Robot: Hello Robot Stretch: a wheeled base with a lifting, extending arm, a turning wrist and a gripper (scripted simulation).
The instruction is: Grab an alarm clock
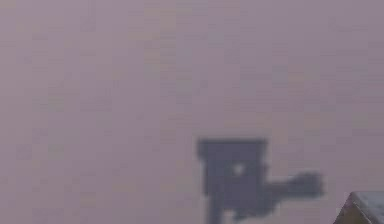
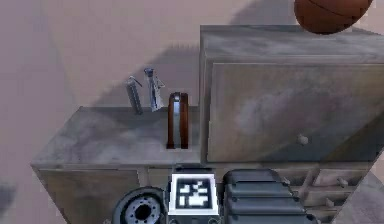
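Atop low cabinet (image 2: 90, 140): two grey objects (image 2: 147, 90), brown upright slab (image 2: 177, 118).

Counts, arm side view: 1 orange-brown ball (image 2: 335, 14), 1 tall grey cabinet (image 2: 290, 100), 1 low grey counter (image 2: 100, 145). On the counter: 2 small grey items; 1 dark red-brown upright slab (image 2: 178, 118). 1 white marker square (image 2: 195, 193). Forward view: 1 grey furniture corner (image 1: 365, 208).
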